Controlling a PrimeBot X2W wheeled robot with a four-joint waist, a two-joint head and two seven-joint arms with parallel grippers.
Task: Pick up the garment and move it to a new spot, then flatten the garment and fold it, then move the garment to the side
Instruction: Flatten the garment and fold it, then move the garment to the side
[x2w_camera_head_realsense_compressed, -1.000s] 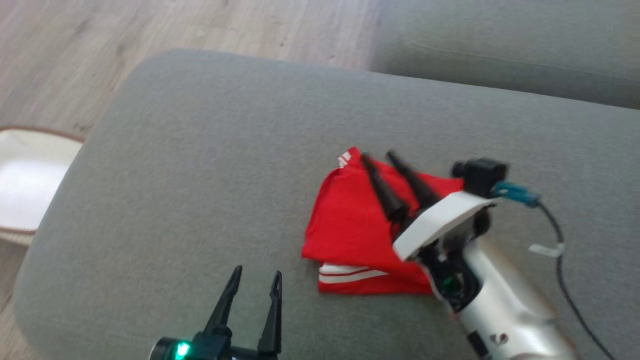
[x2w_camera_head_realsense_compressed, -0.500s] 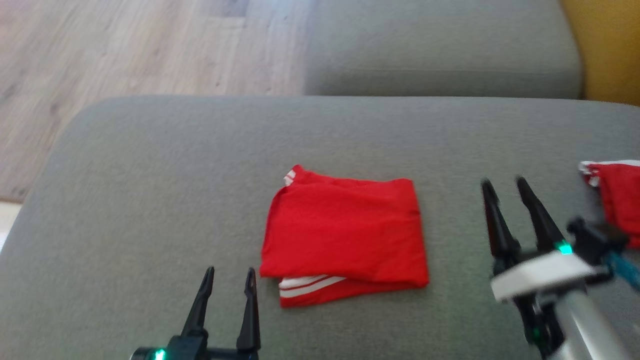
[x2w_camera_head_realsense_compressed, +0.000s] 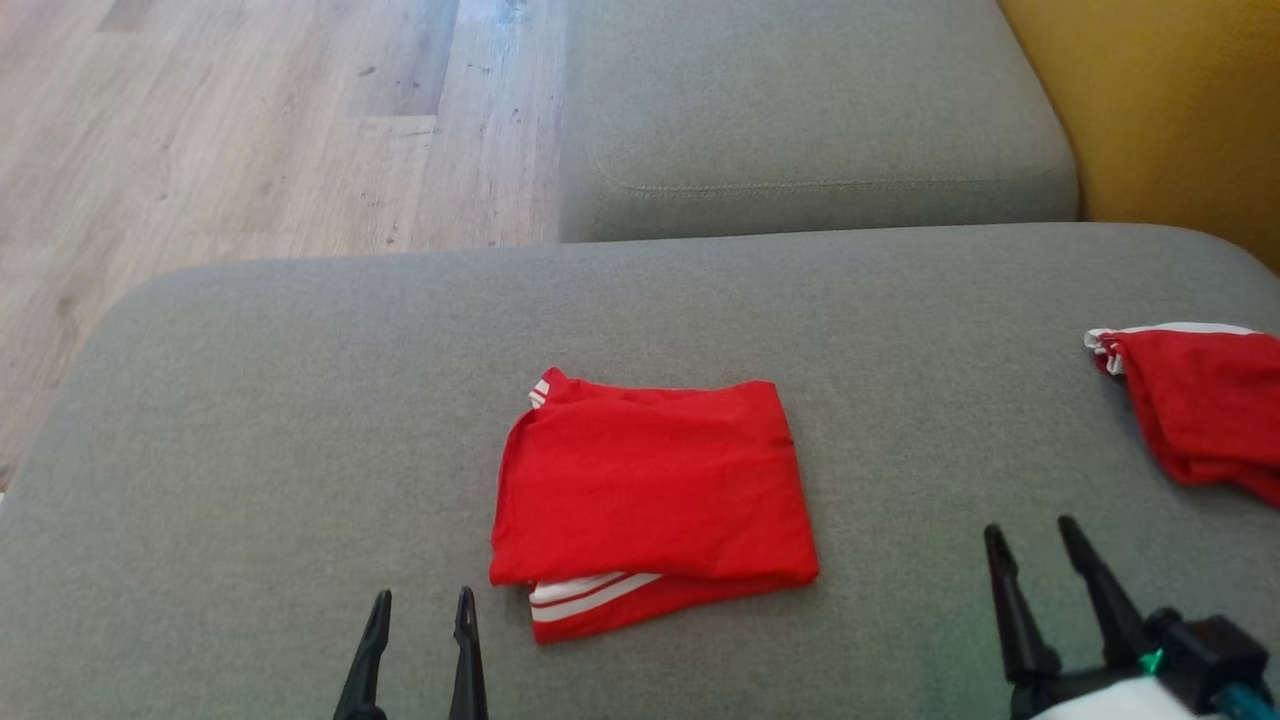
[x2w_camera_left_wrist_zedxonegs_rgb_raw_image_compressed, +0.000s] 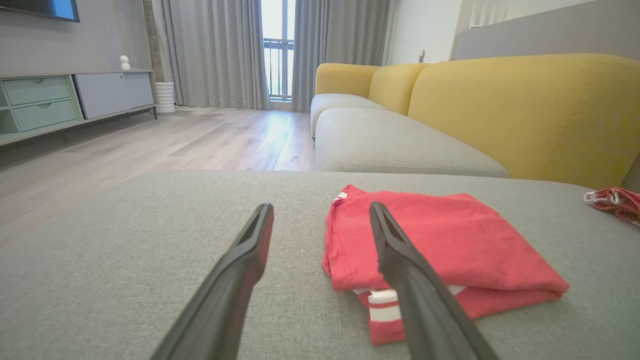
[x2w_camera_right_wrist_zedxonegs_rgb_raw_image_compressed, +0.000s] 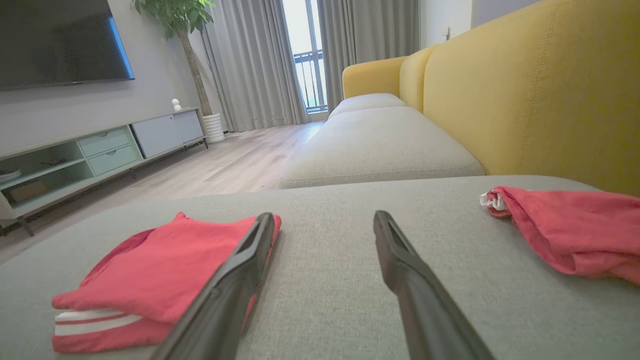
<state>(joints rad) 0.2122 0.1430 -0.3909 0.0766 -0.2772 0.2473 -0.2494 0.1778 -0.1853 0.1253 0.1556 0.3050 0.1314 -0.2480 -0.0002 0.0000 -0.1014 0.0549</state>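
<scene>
Two grippers, head view: left gripper (x2w_camera_head_realsense_compressed: 422, 600) and right gripper (x2w_camera_head_realsense_compressed: 1032, 532) both spread wide and empty, low at the near edge, clear of the cloth
Garment, head view: red garment (x2w_camera_head_realsense_compressed: 650, 490) lies folded mid-cushion on the grey seat (x2w_camera_head_realsense_compressed: 300, 400), white stripes showing beneath; folding looks done, the move aside not yet
Left wrist view: garment's left edge just ahead, in line with the open gap, probably handy for a side grab
Right wrist view: wide fingers aim at bare seat between the garment and a second red cloth (x2w_camera_right_wrist_zedxonegs_rgb_raw_image_compressed: 575, 235), touching neither
</scene>
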